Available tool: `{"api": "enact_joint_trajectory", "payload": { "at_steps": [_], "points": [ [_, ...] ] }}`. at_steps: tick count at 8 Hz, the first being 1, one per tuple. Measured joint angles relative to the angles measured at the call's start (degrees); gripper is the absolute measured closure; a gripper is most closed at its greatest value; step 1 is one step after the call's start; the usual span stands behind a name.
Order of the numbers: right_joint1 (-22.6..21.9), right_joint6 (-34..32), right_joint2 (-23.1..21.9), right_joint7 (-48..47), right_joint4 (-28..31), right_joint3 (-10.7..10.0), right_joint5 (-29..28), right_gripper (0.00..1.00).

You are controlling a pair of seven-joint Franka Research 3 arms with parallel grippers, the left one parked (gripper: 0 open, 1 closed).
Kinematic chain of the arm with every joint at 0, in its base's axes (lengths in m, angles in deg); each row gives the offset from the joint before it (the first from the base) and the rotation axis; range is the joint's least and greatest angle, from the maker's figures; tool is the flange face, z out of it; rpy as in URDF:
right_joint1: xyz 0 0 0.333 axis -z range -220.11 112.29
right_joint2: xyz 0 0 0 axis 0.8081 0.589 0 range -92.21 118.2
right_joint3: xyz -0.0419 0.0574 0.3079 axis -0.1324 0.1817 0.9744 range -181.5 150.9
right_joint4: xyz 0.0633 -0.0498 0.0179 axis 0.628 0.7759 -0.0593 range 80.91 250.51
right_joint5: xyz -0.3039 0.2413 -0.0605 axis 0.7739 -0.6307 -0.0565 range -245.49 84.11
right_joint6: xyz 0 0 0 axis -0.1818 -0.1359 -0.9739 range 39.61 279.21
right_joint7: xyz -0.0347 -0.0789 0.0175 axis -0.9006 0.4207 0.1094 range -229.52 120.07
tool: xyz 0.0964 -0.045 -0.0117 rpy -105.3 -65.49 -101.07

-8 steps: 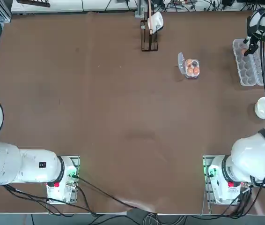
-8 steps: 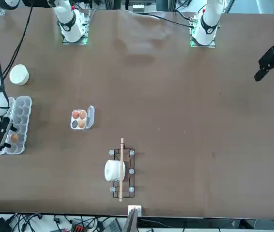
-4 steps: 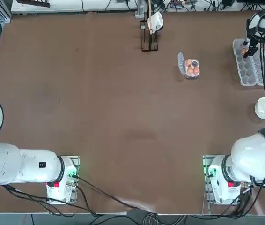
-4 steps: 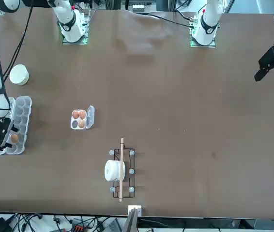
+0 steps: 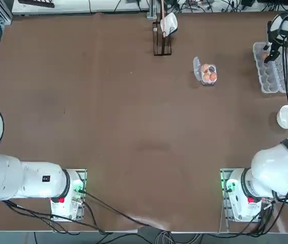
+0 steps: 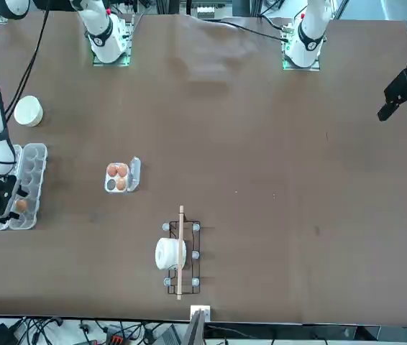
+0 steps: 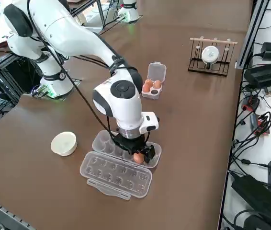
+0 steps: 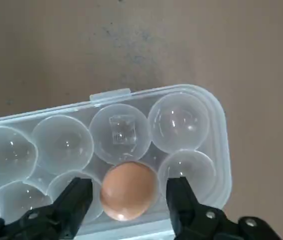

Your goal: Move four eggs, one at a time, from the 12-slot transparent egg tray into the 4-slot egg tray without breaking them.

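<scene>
Last brown-orange egg I can see in long clear two-row egg carton, inner row, one cup from end. Right gripper open wide around it, holding nothing; gap either side, probably so I can close evenly without cracking shell. Fingertip depth hard to judge. Small square clear carton: three eggs, one cup free for this one.

The four-slot egg tray, holding three eggs, sits left of the twelve-slot tray; a bowl lies just before the latter.
</scene>
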Motion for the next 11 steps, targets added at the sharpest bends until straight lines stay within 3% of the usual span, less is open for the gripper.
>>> {"api": "enact_joint_trajectory", "payload": {
  "at_steps": [5, 8, 11],
  "points": [
    [0.53, 0.17, 1.18, 1.06, -1.21, 0.08, 0.0, 0.15],
    [0.69, -0.78, 0.55, 2.2, -1.42, 0.17, -0.42, 0.4],
    [0.77, -0.75, 0.65, 2.2, -1.45, 0.15, -0.64, 0.42]
  ]
}}
